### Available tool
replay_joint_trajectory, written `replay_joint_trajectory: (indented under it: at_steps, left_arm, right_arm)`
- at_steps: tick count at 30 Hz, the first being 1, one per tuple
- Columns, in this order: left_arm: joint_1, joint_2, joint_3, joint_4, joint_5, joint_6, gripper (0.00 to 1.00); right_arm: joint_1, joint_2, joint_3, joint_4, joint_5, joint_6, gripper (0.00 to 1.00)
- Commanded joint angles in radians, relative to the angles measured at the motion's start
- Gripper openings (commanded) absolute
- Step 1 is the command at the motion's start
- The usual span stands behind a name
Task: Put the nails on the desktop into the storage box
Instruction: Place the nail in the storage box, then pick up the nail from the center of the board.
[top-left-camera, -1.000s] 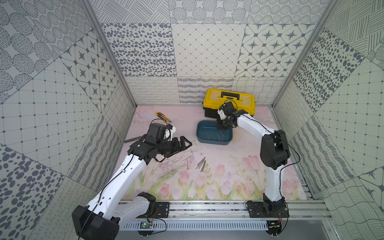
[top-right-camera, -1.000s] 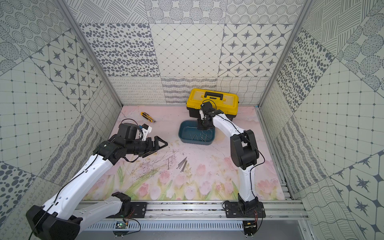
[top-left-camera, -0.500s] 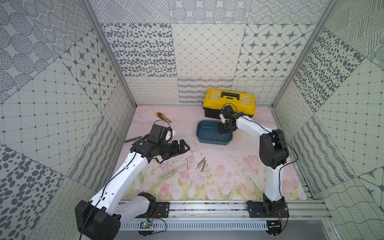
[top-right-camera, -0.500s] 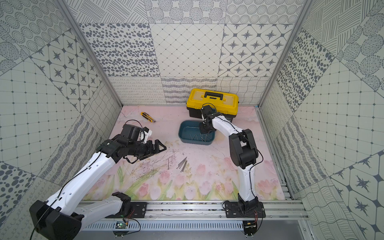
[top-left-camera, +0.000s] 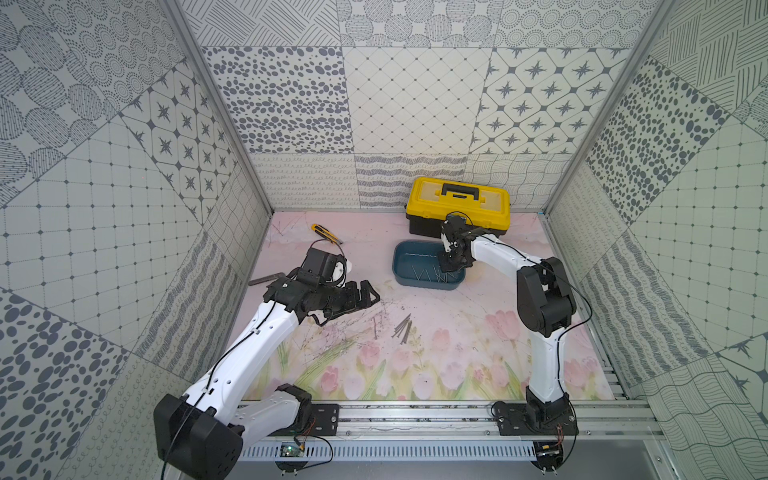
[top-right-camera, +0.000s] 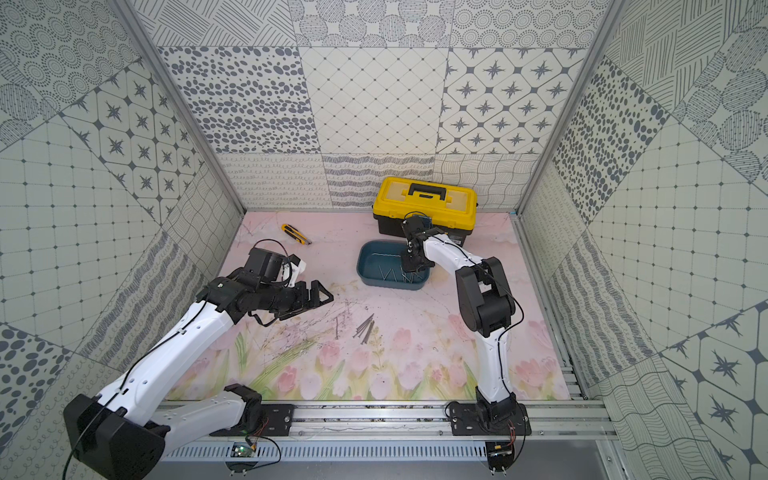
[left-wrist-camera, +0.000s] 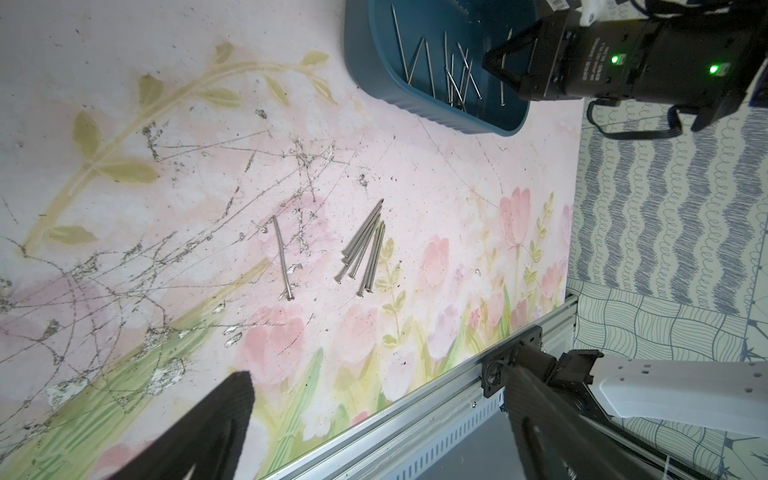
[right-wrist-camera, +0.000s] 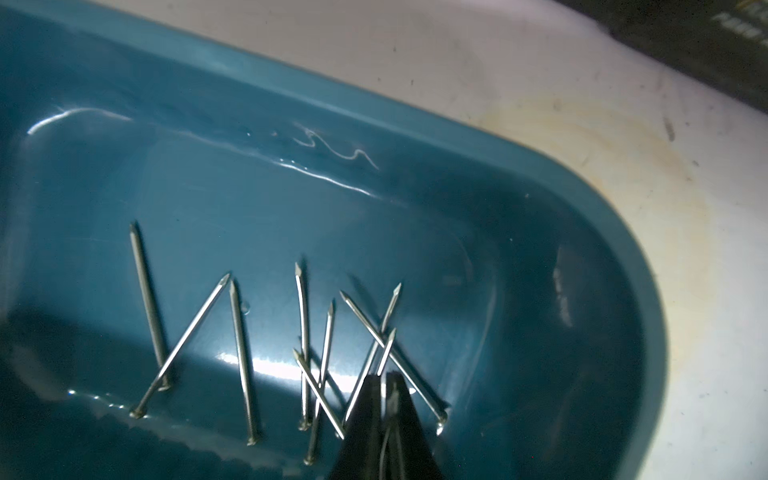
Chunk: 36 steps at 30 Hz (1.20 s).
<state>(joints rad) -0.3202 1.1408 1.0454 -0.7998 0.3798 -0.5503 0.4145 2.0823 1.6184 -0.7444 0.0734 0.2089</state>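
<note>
Several nails (top-left-camera: 403, 328) lie in a bundle on the desktop (top-left-camera: 457, 332), with a single nail (left-wrist-camera: 282, 257) beside them; the bundle (left-wrist-camera: 365, 253) also shows in the left wrist view. My left gripper (top-left-camera: 368, 296) hovers to their left, open and empty. The teal storage box (top-left-camera: 399, 266) stands behind them with several nails (right-wrist-camera: 307, 345) inside. My right gripper (right-wrist-camera: 384, 376) hangs low inside the box near its right end. It is shut on a nail (right-wrist-camera: 387, 349) that sticks out from its tips.
A yellow-and-black toolbox (top-left-camera: 457, 199) stands right behind the storage box. A yellow utility knife (top-left-camera: 326, 233) lies at the back left. A dark metal bar (top-left-camera: 266, 279) lies by the left wall. The arms' metal rail (top-left-camera: 415, 409) runs along the front edge.
My right gripper has come down from the box's back rim into the box, still shut. The left arm has only shifted slightly and its gripper stays open.
</note>
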Motion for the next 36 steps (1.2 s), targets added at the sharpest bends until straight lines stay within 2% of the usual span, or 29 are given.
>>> replay_joint_trajectory:
  at_steps: [1,7,11,15,27,36]
  left_arm:
    - [0.008,0.004,0.006,-0.036,-0.02,0.033,1.0]
    - [0.007,0.001,-0.003,-0.043,-0.029,0.033,0.99]
    - [0.007,0.0,-0.007,-0.046,-0.032,0.032,0.99]
    - [0.008,-0.007,-0.019,-0.039,-0.043,0.019,0.99]
    - [0.008,0.009,-0.035,-0.054,-0.103,0.001,0.99]
    - [-0.055,0.086,-0.062,-0.057,-0.151,-0.003,1.0]
  right_arm:
    - [0.001,0.017,-0.019,0.014,0.018,0.007,0.09]
    - [0.001,0.013,-0.033,0.013,0.018,0.012,0.18]
    - [0.0,0.005,-0.037,0.013,0.011,0.021,0.3]
    - [0.001,-0.024,-0.032,0.013,-0.014,0.025,0.35]
    - [0.003,-0.223,0.0,0.012,-0.21,0.107,0.4]
    - [0.009,-0.424,-0.134,0.01,-0.316,0.216,0.41]
